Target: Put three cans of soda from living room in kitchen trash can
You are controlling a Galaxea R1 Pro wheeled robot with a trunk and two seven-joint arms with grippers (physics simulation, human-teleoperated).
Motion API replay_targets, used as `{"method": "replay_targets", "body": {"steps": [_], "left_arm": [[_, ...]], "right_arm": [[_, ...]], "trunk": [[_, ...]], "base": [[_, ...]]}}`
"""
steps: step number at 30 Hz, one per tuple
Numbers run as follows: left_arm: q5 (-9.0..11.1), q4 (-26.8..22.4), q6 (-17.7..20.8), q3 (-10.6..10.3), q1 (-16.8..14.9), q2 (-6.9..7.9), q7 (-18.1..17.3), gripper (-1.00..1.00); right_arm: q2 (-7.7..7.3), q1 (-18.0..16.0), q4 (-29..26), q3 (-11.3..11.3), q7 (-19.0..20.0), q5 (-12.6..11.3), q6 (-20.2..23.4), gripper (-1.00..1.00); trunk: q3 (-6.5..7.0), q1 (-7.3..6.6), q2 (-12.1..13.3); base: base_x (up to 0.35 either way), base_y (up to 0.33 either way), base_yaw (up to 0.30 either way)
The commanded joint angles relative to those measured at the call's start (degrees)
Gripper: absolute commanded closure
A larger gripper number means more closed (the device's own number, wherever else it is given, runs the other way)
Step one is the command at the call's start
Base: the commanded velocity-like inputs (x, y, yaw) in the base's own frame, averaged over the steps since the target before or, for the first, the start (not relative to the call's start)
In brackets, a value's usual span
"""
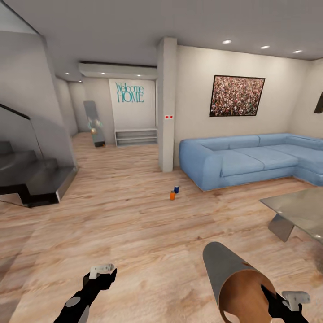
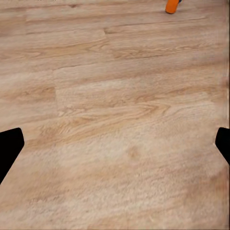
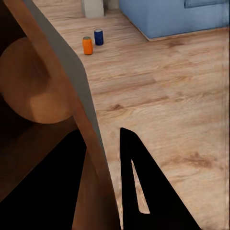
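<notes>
Two cans of soda stand upright and close together on the wood floor near the sofa's end: an orange one (image 1: 172, 195) (image 3: 87, 45) and a dark blue one (image 1: 176, 189) (image 3: 98, 37). The orange can (image 2: 171, 5) also sits at the edge of the left wrist view. The copper-brown trash can (image 1: 235, 280) (image 3: 43, 91) hangs tilted, mouth toward me, with my right gripper (image 1: 282, 303) (image 3: 98, 182) shut on its rim, one finger inside and one outside. My left gripper (image 1: 101, 274) (image 2: 115, 146) is open and empty, low over bare floor. The kitchen is out of view.
A light-blue corner sofa (image 1: 251, 159) runs along the right wall under a crowd photo (image 1: 236, 95). A glass-topped low table (image 1: 298, 211) stands at right. A grey pillar (image 1: 166, 105) rises behind the cans. Dark stairs (image 1: 31, 177) are at left.
</notes>
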Motion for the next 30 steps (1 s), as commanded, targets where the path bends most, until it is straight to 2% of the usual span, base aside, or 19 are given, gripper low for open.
{"method": "replay_targets", "body": {"steps": [1,13,18,22,30], "left_arm": [[0.0,0.0,0.0,0.0,0.0,0.0,0.0,-1.0],[-0.08,0.0,0.0,-0.02,0.0,0.0,0.05,-1.0],[-0.08,0.0,0.0,-0.01,0.0,0.0,0.07,-1.0],[-0.02,0.0,-0.45,0.01,0.0,0.0,0.02,-1.0],[-0.02,0.0,-2.28,0.1,0.0,0.0,-0.04,-1.0]], "right_arm": [[0.01,-0.03,-0.1,-0.1,0.41,-0.55,0.03,1.0],[0.01,-0.03,-0.1,-0.02,0.37,-0.55,0.1,1.0],[0.1,-0.03,-0.1,0.01,0.61,-0.55,0.07,1.0],[0.9,-0.03,-0.1,0.09,0.45,-0.55,0.11,1.0],[1.09,-0.03,-0.1,-0.26,0.51,-0.55,0.12,1.0]], "trunk": [[0.05,0.0,0.0],[0.45,0.0,0.0],[0.49,0.0,0.0],[0.3,0.0,0.0],[-0.28,0.0,0.0]], "base": [[0.0,-0.289,-0.243],[0.0,-0.289,-0.241],[0.0,-0.281,-0.128],[0.0,-0.109,-0.097],[0.0,-0.016,-0.131]]}}
